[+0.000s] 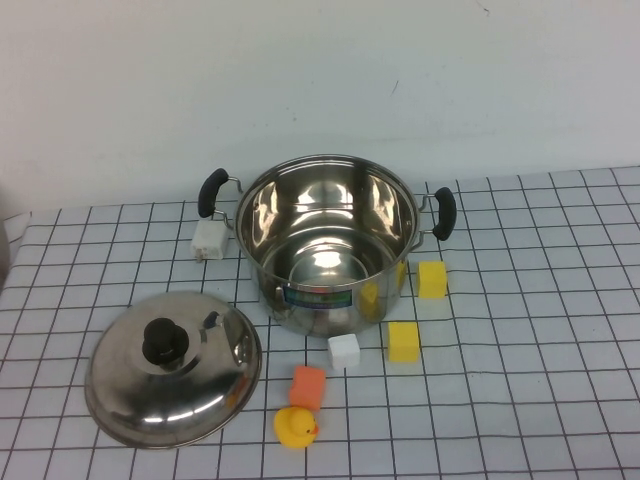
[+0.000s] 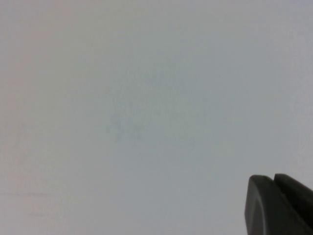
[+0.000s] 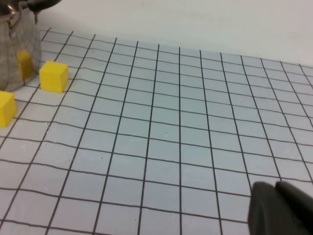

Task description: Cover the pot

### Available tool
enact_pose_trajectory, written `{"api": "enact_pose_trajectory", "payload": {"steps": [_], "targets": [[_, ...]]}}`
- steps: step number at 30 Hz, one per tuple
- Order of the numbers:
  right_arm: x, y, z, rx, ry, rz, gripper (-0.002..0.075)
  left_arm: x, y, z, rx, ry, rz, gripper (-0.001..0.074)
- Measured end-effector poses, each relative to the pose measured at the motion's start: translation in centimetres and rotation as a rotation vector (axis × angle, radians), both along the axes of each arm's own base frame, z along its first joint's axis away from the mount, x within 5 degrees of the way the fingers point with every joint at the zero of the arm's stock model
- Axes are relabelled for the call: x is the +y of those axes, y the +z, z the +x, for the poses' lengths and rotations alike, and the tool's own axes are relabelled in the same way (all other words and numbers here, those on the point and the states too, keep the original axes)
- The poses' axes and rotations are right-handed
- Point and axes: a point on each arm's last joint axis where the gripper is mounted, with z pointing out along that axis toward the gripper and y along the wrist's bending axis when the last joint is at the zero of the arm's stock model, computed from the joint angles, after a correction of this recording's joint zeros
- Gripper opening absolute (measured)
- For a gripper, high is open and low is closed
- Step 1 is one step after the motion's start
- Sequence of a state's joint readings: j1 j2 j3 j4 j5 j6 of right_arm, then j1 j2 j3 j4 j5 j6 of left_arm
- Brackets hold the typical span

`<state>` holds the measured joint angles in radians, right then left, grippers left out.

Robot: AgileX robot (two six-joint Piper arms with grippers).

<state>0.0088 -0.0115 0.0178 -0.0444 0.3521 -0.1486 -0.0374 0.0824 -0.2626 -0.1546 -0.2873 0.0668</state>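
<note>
The shiny steel pot point(image 1: 300, 312) stands open at the table's middle, with black side handles and a blue-green label on its front. Its side also shows in the right wrist view point(image 3: 17, 54). The domed steel lid point(image 1: 205, 400) with a black knob point(image 1: 165, 343) lies on the table to the pot's front left. Neither arm shows in the high view. My left gripper point(image 2: 273, 178) is shut and empty, facing a blank pale surface. My right gripper point(image 3: 275, 186) is shut and empty, low over the checked cloth, well to the right of the pot.
A white block point(image 1: 208, 239) lies by the pot's left handle. Two yellow blocks point(image 1: 432, 279) point(image 1: 403, 341), a white cube point(image 1: 343, 351), an orange block point(image 1: 307, 386) and a yellow duck point(image 1: 295, 427) lie in front of and right of the pot.
</note>
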Motion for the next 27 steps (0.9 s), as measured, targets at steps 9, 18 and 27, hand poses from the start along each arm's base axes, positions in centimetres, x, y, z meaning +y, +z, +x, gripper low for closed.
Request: {"api": "enact_pose_trajectory", "payload": {"steps": [9,18,27], "targets": [[0.0,0.0,0.0,0.0,0.0,0.0,0.0009,-0.1,2.4,6.4,0.163,-0.079,-0.191,-0.0001],[0.0,0.0,0.0,0.0,0.0,0.0,0.0009,-1.7,-1.2,14.1,0.326,-0.188,-0.134,-0.0001],[0.0,0.0,0.0,0.0,0.0,0.0,0.0009,-2.6,-7.6,19.4,0.575,-0.239,-0.069,-0.0001]]}}
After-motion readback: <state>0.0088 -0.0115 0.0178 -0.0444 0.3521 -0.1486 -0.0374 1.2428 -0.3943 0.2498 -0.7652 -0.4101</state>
